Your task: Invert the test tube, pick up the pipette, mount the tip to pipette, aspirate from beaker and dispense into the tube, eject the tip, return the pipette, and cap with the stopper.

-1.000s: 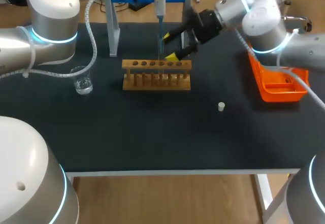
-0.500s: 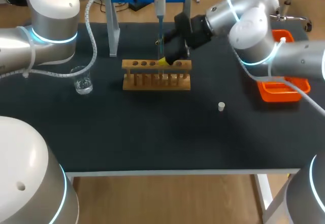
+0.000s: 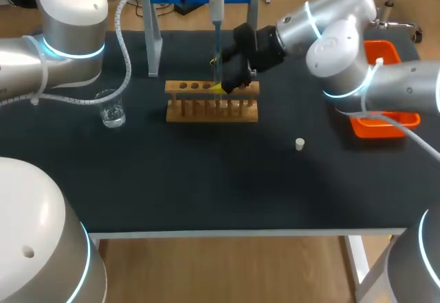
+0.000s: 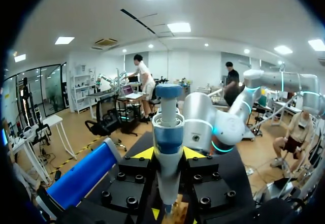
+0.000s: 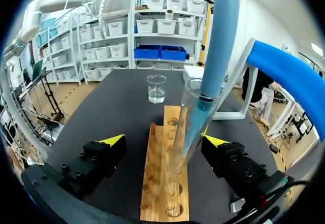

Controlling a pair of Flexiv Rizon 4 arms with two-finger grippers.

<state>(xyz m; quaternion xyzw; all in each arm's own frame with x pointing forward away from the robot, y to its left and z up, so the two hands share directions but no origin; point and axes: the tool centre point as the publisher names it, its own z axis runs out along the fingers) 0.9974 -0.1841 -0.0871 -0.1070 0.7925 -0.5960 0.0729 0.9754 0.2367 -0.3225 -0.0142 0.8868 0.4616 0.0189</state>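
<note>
Holding the pipette (image 4: 167,142) upright, my left jaws are clamped on its body, its tip down inside the test tube (image 5: 187,115) standing in the wooden rack (image 3: 212,104). My right jaws stand wide apart on either side of that tube. The stopper (image 3: 300,144) lies on the table (image 3: 206,179).

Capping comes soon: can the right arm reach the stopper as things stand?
Probably yes. The stopper lies alone on the table, right of the rack, nothing around it. The right end effector stands open around the test tube in the rack, so it must back off first.
</note>
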